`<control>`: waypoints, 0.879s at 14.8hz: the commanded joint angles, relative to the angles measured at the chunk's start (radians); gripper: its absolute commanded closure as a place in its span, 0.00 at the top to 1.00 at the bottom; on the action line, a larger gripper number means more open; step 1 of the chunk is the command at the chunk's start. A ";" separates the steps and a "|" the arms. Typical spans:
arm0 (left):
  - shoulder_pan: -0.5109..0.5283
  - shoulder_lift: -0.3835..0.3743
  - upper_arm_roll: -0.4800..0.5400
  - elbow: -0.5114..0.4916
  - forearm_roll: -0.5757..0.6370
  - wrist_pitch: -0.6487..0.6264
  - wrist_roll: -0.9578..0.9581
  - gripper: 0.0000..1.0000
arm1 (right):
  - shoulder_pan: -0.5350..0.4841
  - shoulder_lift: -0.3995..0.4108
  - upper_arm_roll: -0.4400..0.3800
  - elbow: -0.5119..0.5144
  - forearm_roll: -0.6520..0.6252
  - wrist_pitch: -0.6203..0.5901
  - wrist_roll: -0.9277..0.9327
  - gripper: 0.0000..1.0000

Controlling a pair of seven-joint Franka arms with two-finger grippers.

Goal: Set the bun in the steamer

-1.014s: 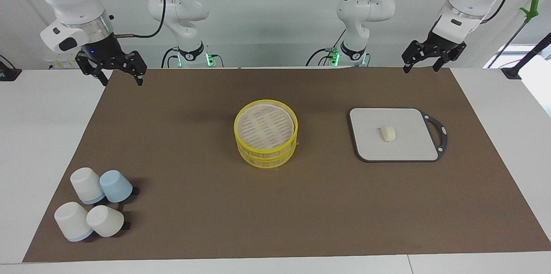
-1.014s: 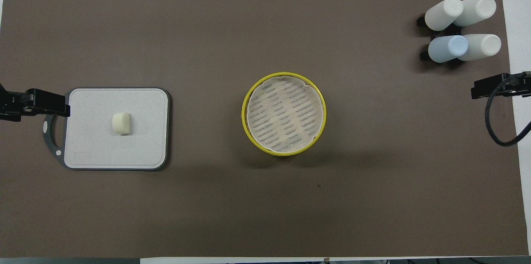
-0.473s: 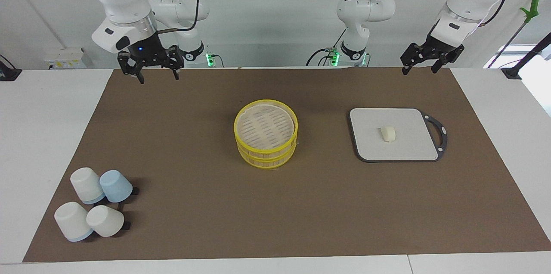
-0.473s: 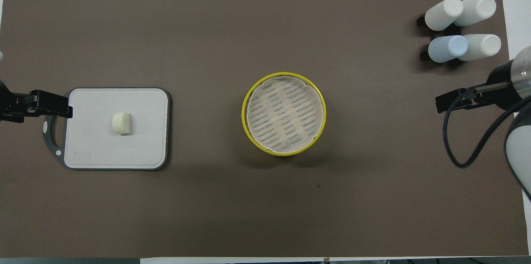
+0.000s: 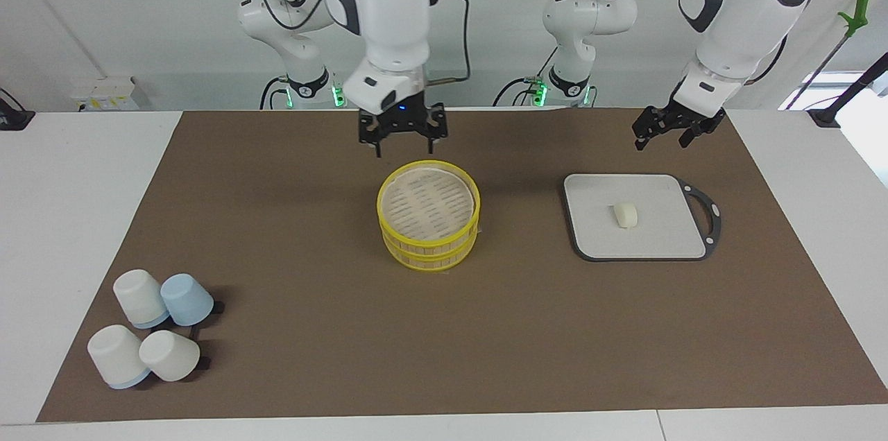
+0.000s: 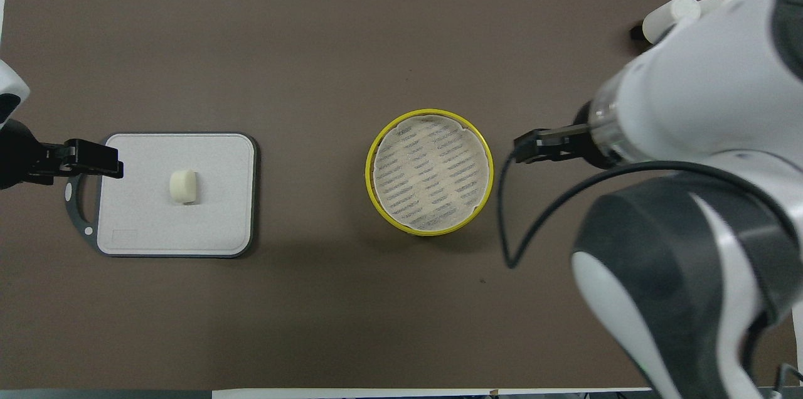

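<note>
From the facing view I see the steamer (image 5: 428,214) standing mid-mat, two yellow-rimmed tiers stacked, its pale slatted top showing. The bun (image 5: 625,214) lies on the grey board (image 5: 596,233), toward the left arm's end of the table, well apart from the steamer. My right gripper (image 5: 403,146) hangs in the air over the mat just by the steamer's rim, on the right arm's side — jaws spread, nothing between them. My left gripper (image 5: 660,138) hangs over the mat near the board's robot-side edge, fingers parted and empty. A cluster of cups (image 5: 149,335), three white and one blue, sits at the right arm's end, farther from the robots than the steamer.

From the overhead view the steamer (image 6: 429,172) shows as a yellow ring around a slatted floor, with nothing lying in it. The bun (image 6: 183,186) rests near the middle of the board (image 6: 213,223), upright on its flat side as far as I can judge. The left gripper (image 6: 94,159) appears over the board's handle end; the right gripper (image 6: 536,147) shows just beside the steamer's rim, on the right arm's side — the arm's bulk covers most of the cups (image 6: 672,15), so only one white one and part of a second are in sight.
</note>
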 commanded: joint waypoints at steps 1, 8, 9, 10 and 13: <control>0.039 -0.030 -0.003 -0.180 0.010 0.190 0.051 1.00 | 0.049 0.124 -0.001 0.113 -0.022 0.050 0.114 1.00; 0.037 0.109 -0.004 -0.331 0.008 0.514 0.035 1.00 | 0.063 0.147 0.001 -0.071 -0.054 0.300 0.227 1.00; 0.036 0.126 -0.004 -0.337 0.008 0.546 0.024 1.00 | 0.066 0.134 0.001 -0.108 -0.054 0.323 0.227 1.00; 0.033 0.134 -0.004 -0.341 0.008 0.569 0.010 1.00 | 0.066 0.118 0.001 -0.148 -0.056 0.349 0.227 1.00; 0.030 0.149 -0.006 -0.350 0.008 0.599 0.005 1.00 | 0.078 0.107 0.001 -0.176 -0.057 0.357 0.228 0.89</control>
